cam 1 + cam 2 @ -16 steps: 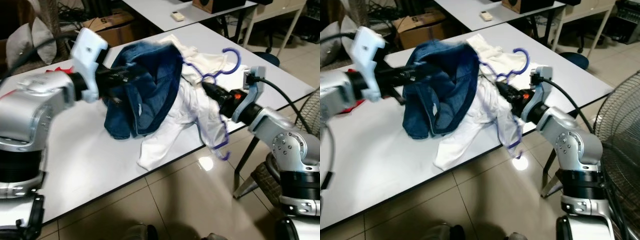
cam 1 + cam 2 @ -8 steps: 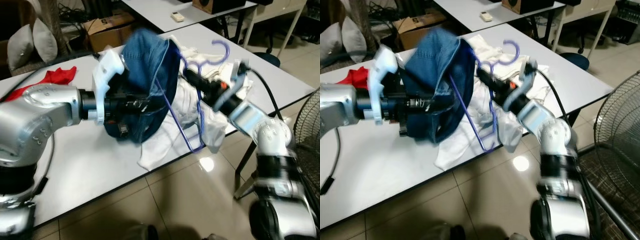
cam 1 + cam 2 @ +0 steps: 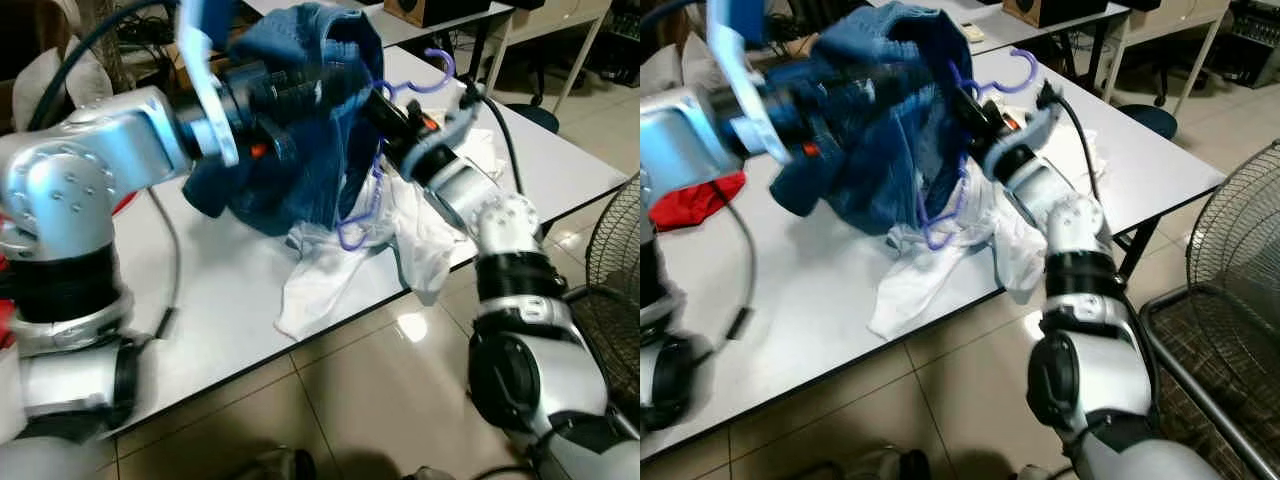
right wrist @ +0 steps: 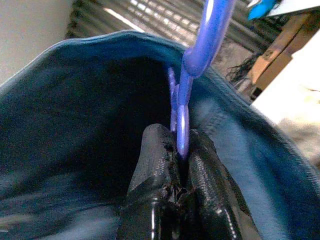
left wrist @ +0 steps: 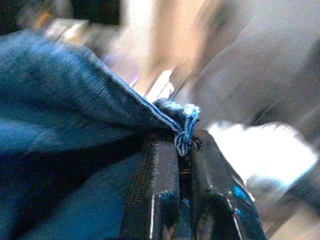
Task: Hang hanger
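Note:
A blue denim garment hangs lifted above the white table. My left gripper is shut on its hem, holding it up from the left. A purple plastic hanger has its hook sticking up at the right and its lower frame poking out below the denim. My right gripper is shut on the hanger's neck and reaches into the garment's opening from the right. The denim hides most of the hanger's frame.
A white garment lies crumpled on the table and droops over its front edge. A red cloth lies at the table's left. A second table with a cardboard box stands behind. A fan's grille is at the right.
Both arms have risen and drawn together. The denim is held higher, and the hanger has gone further into it, so less of its frame shows.

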Controlling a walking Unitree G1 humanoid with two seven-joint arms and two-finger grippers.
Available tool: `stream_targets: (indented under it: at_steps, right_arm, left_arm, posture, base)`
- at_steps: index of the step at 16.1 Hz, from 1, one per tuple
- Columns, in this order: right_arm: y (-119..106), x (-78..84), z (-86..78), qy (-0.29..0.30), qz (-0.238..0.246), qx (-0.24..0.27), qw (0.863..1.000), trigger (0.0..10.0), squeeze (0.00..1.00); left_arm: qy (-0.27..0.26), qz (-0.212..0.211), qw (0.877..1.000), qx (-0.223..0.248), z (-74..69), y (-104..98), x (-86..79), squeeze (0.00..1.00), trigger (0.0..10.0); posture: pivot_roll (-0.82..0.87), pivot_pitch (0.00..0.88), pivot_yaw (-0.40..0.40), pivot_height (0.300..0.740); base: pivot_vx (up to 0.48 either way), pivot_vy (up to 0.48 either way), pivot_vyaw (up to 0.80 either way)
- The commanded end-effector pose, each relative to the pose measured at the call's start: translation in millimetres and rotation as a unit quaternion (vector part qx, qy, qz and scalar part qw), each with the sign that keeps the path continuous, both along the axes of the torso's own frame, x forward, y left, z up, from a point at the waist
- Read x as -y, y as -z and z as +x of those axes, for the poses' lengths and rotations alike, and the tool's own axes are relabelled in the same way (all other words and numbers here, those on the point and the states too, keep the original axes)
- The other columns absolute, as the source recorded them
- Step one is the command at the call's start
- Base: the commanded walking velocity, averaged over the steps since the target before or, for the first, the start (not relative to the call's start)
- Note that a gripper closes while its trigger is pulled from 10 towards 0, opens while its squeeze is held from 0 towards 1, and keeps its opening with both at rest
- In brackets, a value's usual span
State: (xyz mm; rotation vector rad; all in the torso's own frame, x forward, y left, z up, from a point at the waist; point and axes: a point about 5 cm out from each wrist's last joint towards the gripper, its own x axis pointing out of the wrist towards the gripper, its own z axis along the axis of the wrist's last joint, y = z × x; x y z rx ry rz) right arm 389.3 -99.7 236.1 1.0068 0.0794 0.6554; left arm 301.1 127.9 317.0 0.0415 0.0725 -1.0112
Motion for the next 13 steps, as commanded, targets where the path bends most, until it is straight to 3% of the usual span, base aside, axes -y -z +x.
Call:
stream_targets:
  at_steps: [1, 2, 3, 5, 6, 8, 10, 11, 13]
  right_arm:
    - [-6, -1.9, -0.2, -0.005, -0.011, 0.011, 1.000, 10.0, 0.00]
    - [-2, -2.6, -2.0, -0.012, -0.032, 0.009, 0.999, 10.0, 0.00]
    - [25, -3.4, -15.7, -0.036, -0.183, 0.004, 0.983, 10.0, 0.00]
    - [47, 6.0, -36.0, -0.048, -0.253, -0.002, 0.966, 10.0, 0.00]
    - [49, 10.5, -43.2, -0.049, -0.247, -0.003, 0.968, 10.0, 0.00]
    - [49, 19.1, -55.3, -0.048, -0.235, -0.007, 0.971, 10.0, 0.00]
    - [47, 23.8, -62.5, -0.042, -0.212, -0.006, 0.976, 10.0, 0.00]
    - [42, 27.0, -64.8, -0.029, -0.194, -0.001, 0.981, 10.0, 0.00]
    - [28, 31.2, -58.7, 0.009, -0.157, 0.003, 0.988, 10.0, 0.00]
  left_arm:
    - [-0.031, 0.082, 0.996, 0.021, 4.3, 17, -3.9, 0.00, 0.0]
    - [-0.047, 0.120, 0.991, 0.029, 6.9, 25, -8.4, 0.00, 0.0]
    - [-0.087, 0.190, 0.976, 0.063, 14.1, 41, -21.9, 0.00, 0.0]
    - [-0.101, 0.176, 0.977, 0.068, 13.4, 40, -25.0, 0.00, 0.0]
    - [-0.110, 0.156, 0.979, 0.070, 14.4, 37, -24.3, 0.00, 0.0]
    - [-0.110, 0.154, 0.978, 0.084, 17.5, 39, -22.0, 0.00, 0.0]
    - [-0.092, 0.173, 0.977, 0.083, 17.4, 48, -19.9, 0.00, 0.0]
    - [-0.080, 0.205, 0.972, 0.080, 17.0, 58, -20.0, 0.00, 0.0]
    - [-0.065, 0.238, 0.967, 0.059, 14.8, 68, -23.9, 0.00, 0.0]
  posture:
    - [-0.08, 0.032, 0.144, 0.740]
    - [-0.08, 0.033, 0.144, 0.740]
    - [-0.09, 0.042, 0.145, 0.740]
    - [-0.10, 0.052, 0.144, 0.740]
    - [-0.11, 0.061, 0.146, 0.740]
    - [-0.12, 0.074, 0.153, 0.740]
    - [-0.13, 0.083, 0.160, 0.740]
    - [-0.14, 0.090, 0.164, 0.740]
    - [-0.13, 0.098, 0.167, 0.740]
  base:
    - [0.000, 0.000, 0.00]
    - [0.000, 0.000, 0.00]
    - [0.000, 0.000, 0.00]
    - [0.000, 0.000, 0.00]
    - [0.000, 0.000, 0.00]
    - [0.000, 0.000, 0.00]
    - [0.000, 0.000, 0.00]
    - [0.000, 0.000, 0.00]
    - [0.000, 0.000, 0.00]
